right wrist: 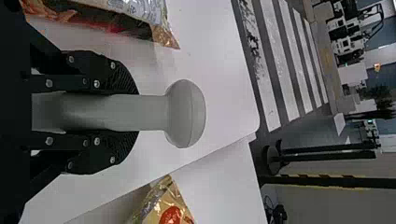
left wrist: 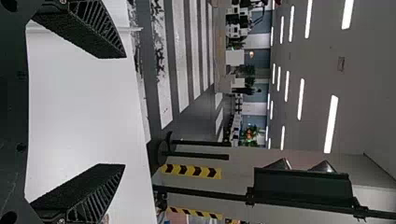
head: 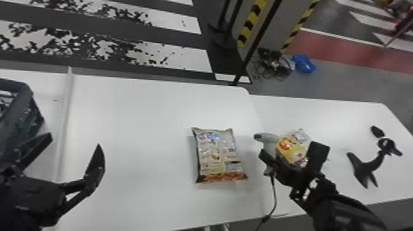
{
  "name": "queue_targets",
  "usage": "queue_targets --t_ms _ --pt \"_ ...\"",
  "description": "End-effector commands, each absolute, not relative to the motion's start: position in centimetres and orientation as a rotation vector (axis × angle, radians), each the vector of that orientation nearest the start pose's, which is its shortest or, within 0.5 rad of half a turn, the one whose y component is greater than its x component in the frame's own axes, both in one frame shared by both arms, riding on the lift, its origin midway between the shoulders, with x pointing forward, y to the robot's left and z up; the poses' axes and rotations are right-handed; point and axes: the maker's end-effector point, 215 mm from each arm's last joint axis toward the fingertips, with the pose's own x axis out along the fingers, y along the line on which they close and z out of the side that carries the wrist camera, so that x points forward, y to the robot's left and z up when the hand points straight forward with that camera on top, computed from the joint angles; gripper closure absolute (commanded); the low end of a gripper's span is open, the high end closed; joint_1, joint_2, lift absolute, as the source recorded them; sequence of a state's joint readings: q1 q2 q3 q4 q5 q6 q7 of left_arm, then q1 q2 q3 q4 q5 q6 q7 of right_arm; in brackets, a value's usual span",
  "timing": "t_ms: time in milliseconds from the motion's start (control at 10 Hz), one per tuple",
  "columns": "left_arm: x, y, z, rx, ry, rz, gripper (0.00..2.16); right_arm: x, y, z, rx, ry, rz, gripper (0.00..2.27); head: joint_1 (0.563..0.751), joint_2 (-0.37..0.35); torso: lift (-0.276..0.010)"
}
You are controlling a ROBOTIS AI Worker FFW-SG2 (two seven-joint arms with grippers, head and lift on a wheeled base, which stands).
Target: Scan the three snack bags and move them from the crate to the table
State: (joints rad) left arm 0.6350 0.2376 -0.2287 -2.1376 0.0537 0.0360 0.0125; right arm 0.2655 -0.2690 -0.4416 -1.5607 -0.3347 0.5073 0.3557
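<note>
The left gripper [head: 74,140] is hanging near the crate [head: 37,113], its fingers standing wide apart with nothing between them. The right gripper [head: 290,150] is gripping the scanner [head: 265,138] by its handle, a finger pressing on each side, and a cable [head: 274,196] is trailing from it. One snack bag [head: 215,153] is lying flat on the white table [head: 138,123] between the two grippers; a yellow snack bag [head: 285,146] is lying just beside the scanner.

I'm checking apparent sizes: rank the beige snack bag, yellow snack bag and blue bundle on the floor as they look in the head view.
1. Beige snack bag
2. Yellow snack bag, partly hidden
3. Blue bundle
</note>
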Motion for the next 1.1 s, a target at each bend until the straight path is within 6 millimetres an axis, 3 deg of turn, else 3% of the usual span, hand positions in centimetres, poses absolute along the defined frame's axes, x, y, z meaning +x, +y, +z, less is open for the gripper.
queue_targets --t_ms 0,100,200,300,400,500,700,800,1000 --pt "38.0 12.4 -37.2 0.024 0.147 -0.301 0.03 43.1 -48.1 -54.9 0.208 0.625 -0.085 2.16 0.695 -0.350 -0.062" --pt "38.1 12.4 -37.1 0.026 0.145 -0.301 0.03 43.4 -48.3 -55.9 0.198 0.646 -0.074 2.07 0.695 -0.350 -0.062" --pt "38.1 12.4 -37.1 0.025 0.146 -0.300 0.03 43.6 -48.8 -56.5 0.180 0.651 -0.079 1.75 0.695 -0.350 -0.062" --pt "38.2 12.3 -37.1 0.026 0.146 -0.302 0.03 43.6 -49.1 -57.0 0.172 0.660 -0.080 1.16 0.695 -0.350 -0.062" --pt "38.2 12.2 -37.1 0.026 0.148 -0.304 0.03 43.5 -49.2 -57.1 0.170 0.665 -0.080 0.21 0.695 -0.350 -0.062" --pt "38.2 12.0 -37.2 0.023 0.150 -0.307 0.03 43.0 -49.4 -56.9 0.172 0.658 -0.076 0.00 0.695 -0.350 -0.062" --pt "38.1 11.9 -37.3 0.026 0.152 -0.307 0.03 42.7 -48.6 -52.2 0.166 0.534 -0.046 0.07 0.695 -0.350 -0.062" --pt "38.1 11.8 -37.2 0.024 0.151 -0.309 0.03 42.4 -47.1 -50.2 0.203 0.497 0.012 0.07 0.695 -0.350 -0.062" --pt "38.0 11.5 -37.3 0.033 0.151 -0.308 0.03 40.7 -41.9 -50.5 0.434 0.621 0.205 0.07 0.695 -0.350 -0.062"
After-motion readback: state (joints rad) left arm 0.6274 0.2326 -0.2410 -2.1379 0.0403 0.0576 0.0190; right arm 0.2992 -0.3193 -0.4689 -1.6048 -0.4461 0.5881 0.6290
